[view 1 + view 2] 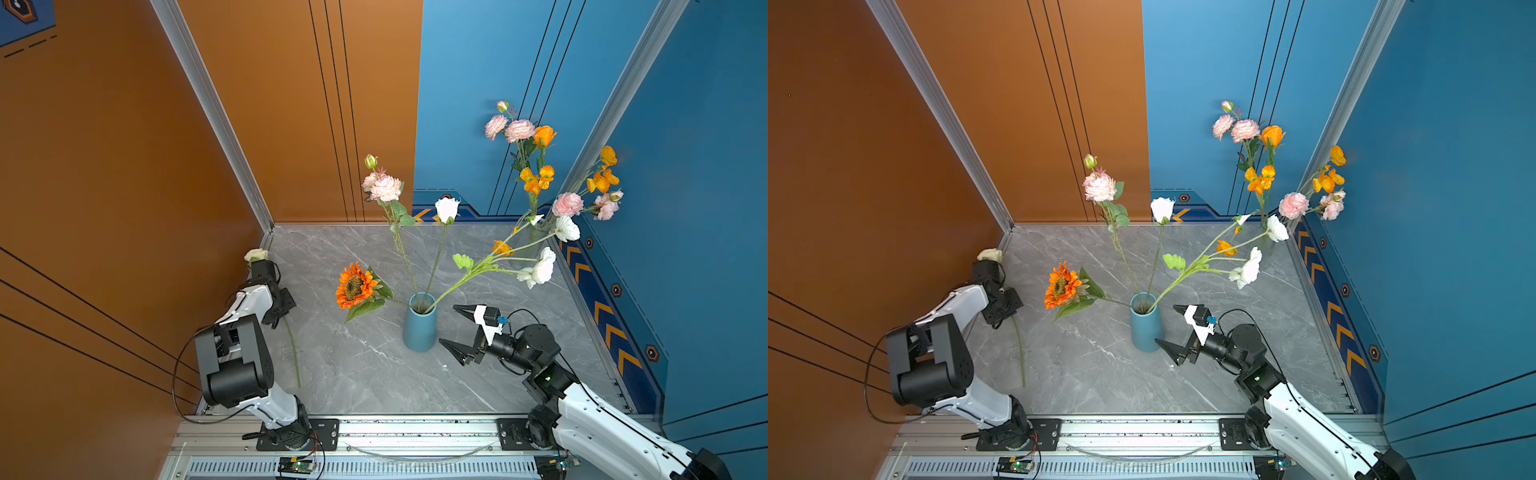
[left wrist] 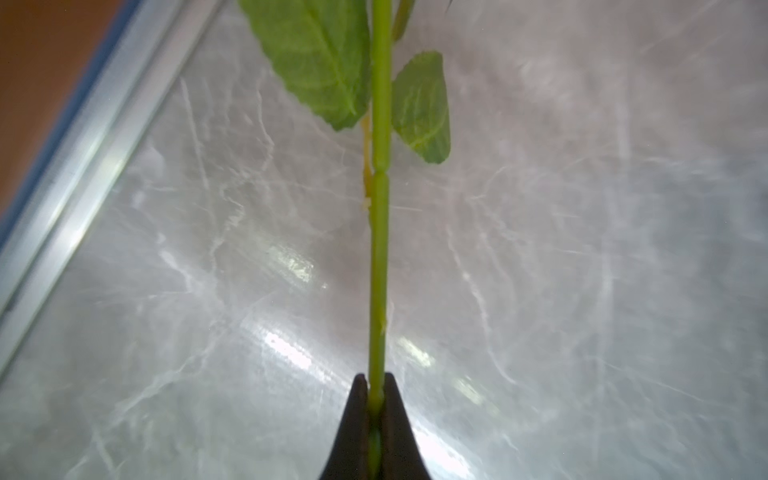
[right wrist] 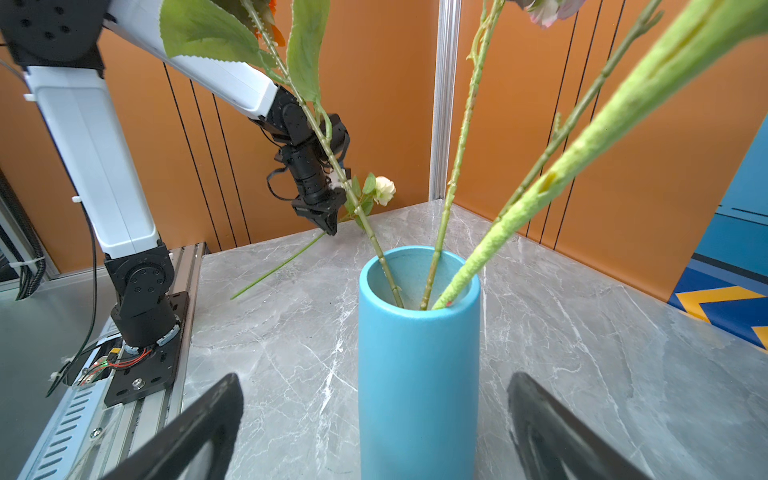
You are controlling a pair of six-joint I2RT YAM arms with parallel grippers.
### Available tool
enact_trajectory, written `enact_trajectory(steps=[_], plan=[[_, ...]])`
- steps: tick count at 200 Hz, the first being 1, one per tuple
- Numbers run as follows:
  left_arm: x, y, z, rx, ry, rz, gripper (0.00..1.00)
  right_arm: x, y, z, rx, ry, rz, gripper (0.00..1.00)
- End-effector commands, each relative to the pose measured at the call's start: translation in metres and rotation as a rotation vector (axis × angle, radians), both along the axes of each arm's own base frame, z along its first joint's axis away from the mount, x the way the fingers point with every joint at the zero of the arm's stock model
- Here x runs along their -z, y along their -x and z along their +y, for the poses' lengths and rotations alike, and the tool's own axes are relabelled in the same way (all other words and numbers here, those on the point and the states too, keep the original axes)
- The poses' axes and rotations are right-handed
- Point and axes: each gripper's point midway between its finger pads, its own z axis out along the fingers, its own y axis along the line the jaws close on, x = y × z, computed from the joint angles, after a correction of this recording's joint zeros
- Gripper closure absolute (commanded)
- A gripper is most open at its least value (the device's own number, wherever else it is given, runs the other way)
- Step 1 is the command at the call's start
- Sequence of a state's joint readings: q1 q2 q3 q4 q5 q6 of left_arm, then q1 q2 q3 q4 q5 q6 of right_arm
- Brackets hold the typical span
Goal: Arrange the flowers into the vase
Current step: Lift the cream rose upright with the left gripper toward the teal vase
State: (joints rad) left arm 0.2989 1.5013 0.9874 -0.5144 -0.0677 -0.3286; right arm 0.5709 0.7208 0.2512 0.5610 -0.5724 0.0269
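Observation:
A blue vase stands mid-table and holds several flowers: an orange sunflower, a pink bloom, a white rose and a white spray. My right gripper is open just right of the vase, its fingers pointing at it, not touching. Near the left wall my left gripper is shut on the green stem of a cream rose. The stem's cut end reaches toward the front of the table.
More pink and orange flowers stand bunched in the back right corner. The grey marble table is walled in orange on the left and blue on the right. An aluminium rail with both arm bases runs along the front.

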Motion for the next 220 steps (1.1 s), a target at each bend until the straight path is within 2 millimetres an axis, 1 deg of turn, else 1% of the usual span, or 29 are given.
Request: enact_trajectory(steps=[1, 18, 40, 66, 72, 78, 80, 83, 108, 121, 126, 130, 134, 143, 164, 183, 189, 191, 193, 201, 209, 220], plan=[[-0.061, 0.01, -0.005, 0.034, -0.104, -0.126, 1.0, -0.007, 0.003, -0.002, -0.006, -0.029, -0.01, 0.0], [-0.113, 0.018, -0.02, 0.082, -0.191, -0.267, 1.0, -0.009, 0.003, -0.003, -0.001, -0.031, -0.015, 0.0], [-0.173, 0.03, -0.04, 0.127, -0.265, -0.455, 1.0, -0.008, 0.002, -0.005, 0.015, -0.019, -0.015, 0.0], [-0.238, 0.047, -0.065, 0.181, -0.289, -0.689, 1.0, -0.007, 0.002, -0.007, 0.026, -0.013, -0.016, 0.0], [-0.249, 0.051, -0.069, 0.187, -0.291, -0.73, 1.0, -0.006, 0.002, -0.007, 0.029, -0.011, -0.015, 0.0], [-0.259, 0.058, -0.073, 0.193, -0.293, -0.774, 1.0, -0.005, 0.001, -0.008, 0.032, -0.009, -0.012, 0.0], [-0.273, 0.061, -0.075, 0.193, -0.295, -0.811, 1.0, -0.005, 0.002, -0.007, 0.031, -0.009, -0.012, 0.0], [-0.283, 0.065, -0.077, 0.196, -0.296, -0.845, 1.0, -0.005, 0.002, -0.007, 0.03, -0.007, -0.008, 0.0], [-0.338, 0.096, -0.095, 0.244, -0.279, -1.077, 1.0, -0.006, 0.006, -0.006, 0.011, -0.012, 0.01, 0.0], [-0.366, 0.113, -0.111, 0.312, -0.248, -1.238, 1.0, -0.006, 0.007, -0.007, 0.015, -0.012, 0.0, 0.0], [-0.38, 0.122, -0.117, 0.342, -0.234, -1.31, 1.0, -0.005, 0.006, -0.007, 0.023, -0.012, -0.003, 0.0], [-0.377, 0.121, -0.123, 0.37, -0.217, -1.325, 1.0, -0.004, 0.006, -0.008, 0.028, -0.011, -0.003, 0.0], [-0.389, 0.126, -0.128, 0.391, -0.207, -1.387, 1.0, -0.003, 0.005, -0.007, 0.029, -0.008, 0.0, 0.0], [-0.402, 0.134, -0.138, 0.44, -0.18, -1.46, 1.0, -0.002, 0.005, -0.006, 0.02, -0.004, 0.006, 0.0], [-0.42, 0.142, -0.154, 0.514, -0.099, -1.551, 1.0, 0.002, 0.004, -0.001, -0.003, 0.009, 0.025, 0.0], [-0.434, 0.145, -0.165, 0.554, -0.003, -1.591, 1.0, 0.003, 0.004, 0.0, -0.007, 0.011, 0.026, 0.0], [-0.433, 0.143, -0.168, 0.568, 0.025, -1.584, 1.0, 0.002, 0.004, -0.001, -0.004, 0.01, 0.022, 0.0], [-0.442, 0.149, -0.169, 0.573, 0.032, -1.604, 1.0, 0.002, 0.004, -0.001, -0.004, 0.01, 0.021, 0.0], [-0.445, 0.151, -0.17, 0.578, 0.041, -1.611, 1.0, 0.002, 0.004, -0.001, -0.004, 0.009, 0.021, 0.0], [-0.451, 0.153, -0.176, 0.608, 0.074, -1.615, 1.0, 0.002, 0.005, -0.002, -0.004, 0.009, 0.017, 0.0], [-0.454, 0.154, -0.183, 0.646, 0.11, -1.611, 1.0, 0.001, 0.006, -0.001, -0.01, 0.004, 0.013, 0.0], [-0.453, 0.153, -0.191, 0.693, 0.149, -1.588, 1.0, 0.0, 0.009, 0.0, -0.03, 0.003, 0.01, 0.0]])
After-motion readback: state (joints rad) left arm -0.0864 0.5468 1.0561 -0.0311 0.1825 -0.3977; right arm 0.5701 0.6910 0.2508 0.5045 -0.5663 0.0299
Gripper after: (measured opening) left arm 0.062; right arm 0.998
